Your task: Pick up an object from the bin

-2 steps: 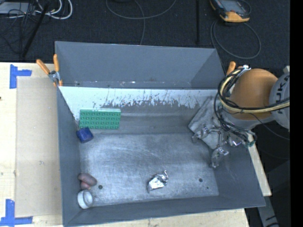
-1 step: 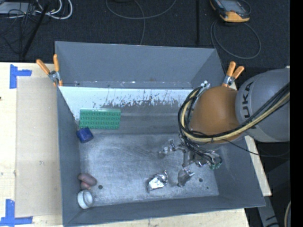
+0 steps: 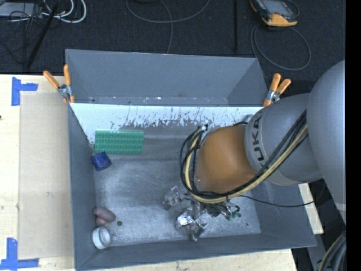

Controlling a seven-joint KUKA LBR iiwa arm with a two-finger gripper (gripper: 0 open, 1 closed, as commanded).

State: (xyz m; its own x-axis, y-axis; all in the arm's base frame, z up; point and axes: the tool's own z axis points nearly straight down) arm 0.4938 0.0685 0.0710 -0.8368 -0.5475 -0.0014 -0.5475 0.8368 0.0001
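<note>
My gripper [image 3: 190,221] is low over the bin floor, right of the middle and near the front wall, with its upper part hidden under the arm's orange cover. Nothing can be made out beneath it or in its grasp. The loose things all lie well to its left. A pinkish-brown lump [image 3: 104,213] rests in the front left corner, and a white round cap [image 3: 101,237] sits just in front of it. Between them and the gripper lies a tiny dark speck [image 3: 119,223].
A green studded plate [image 3: 119,141] leans against the back left slope, and a small blue block [image 3: 101,161] lies just below it. The arm and its cables cover the bin's right half. Bare floor lies between the gripper and the left-hand things.
</note>
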